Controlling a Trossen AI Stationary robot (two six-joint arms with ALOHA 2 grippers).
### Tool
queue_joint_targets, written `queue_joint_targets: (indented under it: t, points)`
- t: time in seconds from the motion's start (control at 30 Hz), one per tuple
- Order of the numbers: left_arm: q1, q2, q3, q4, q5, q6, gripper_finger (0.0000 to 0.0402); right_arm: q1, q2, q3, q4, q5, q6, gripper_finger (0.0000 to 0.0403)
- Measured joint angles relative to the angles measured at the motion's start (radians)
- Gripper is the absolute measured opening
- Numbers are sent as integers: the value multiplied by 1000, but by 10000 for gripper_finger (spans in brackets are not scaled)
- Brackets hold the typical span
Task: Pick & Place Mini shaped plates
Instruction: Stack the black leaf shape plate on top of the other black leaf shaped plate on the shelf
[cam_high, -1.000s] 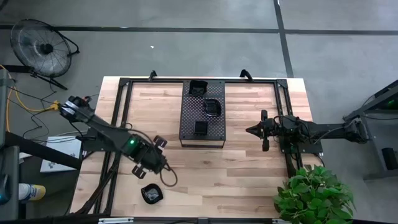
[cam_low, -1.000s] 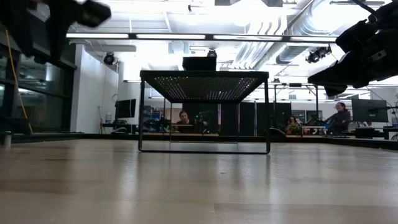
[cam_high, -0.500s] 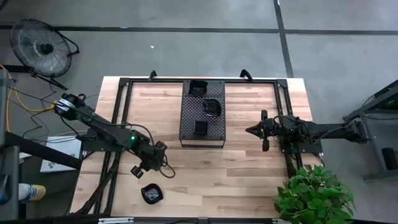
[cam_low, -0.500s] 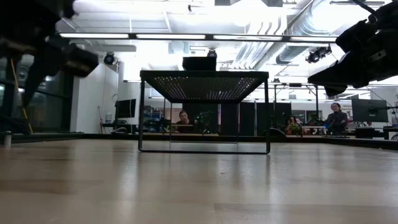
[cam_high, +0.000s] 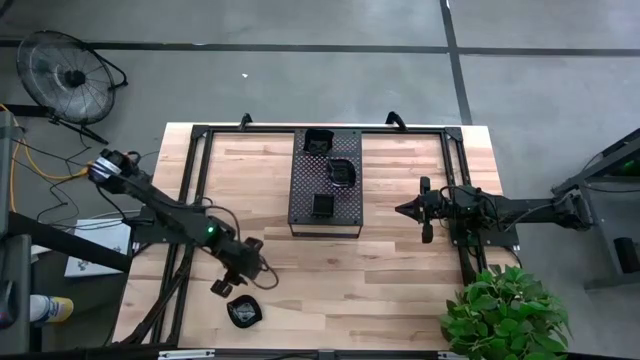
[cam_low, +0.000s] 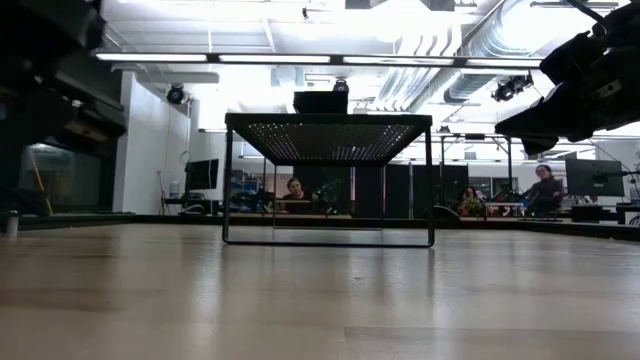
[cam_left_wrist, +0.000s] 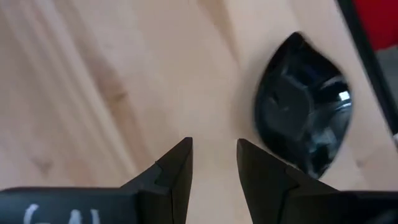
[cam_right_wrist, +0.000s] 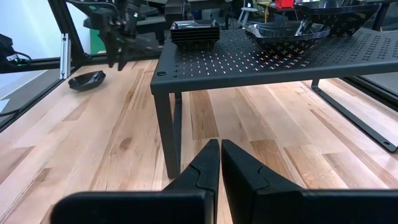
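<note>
Left gripper (cam_high: 232, 281) low over the wooden counter (cam_high: 400, 270) near its front edge, fingers (cam_left_wrist: 177, 165) parted and empty, just beside a lone rounded mini plate (cam_high: 243, 311) — apart from it, not touching; same plate glossy and black close ahead in the left wrist view (cam_left_wrist: 303, 102). Perforated black tray (cam_high: 326, 200) raised on legs at the counter's middle, carrying three stacks of mini plates — square stack (cam_high: 322, 205) at the front, rounded stack (cam_high: 341, 172) in the middle, another stack (cam_high: 317, 141) at the back. Right gripper (cam_high: 427, 210) waiting just beside the tray's right side, fingers (cam_right_wrist: 208, 163) closed together, holding nothing.
</note>
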Motion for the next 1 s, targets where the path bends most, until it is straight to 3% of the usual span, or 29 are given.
queue_joint_targets:
  t: [0.23,0.5,1.0]
  points:
    - [-149,0,0,31,-168,-215,122,0,0,0,0,0,0,12]
    - [-307,3,0,43,-316,-358,122,0,0,0,0,0,0,12]
    - [-388,53,0,49,-392,-668,122,0,0,0,0,0,0,12]
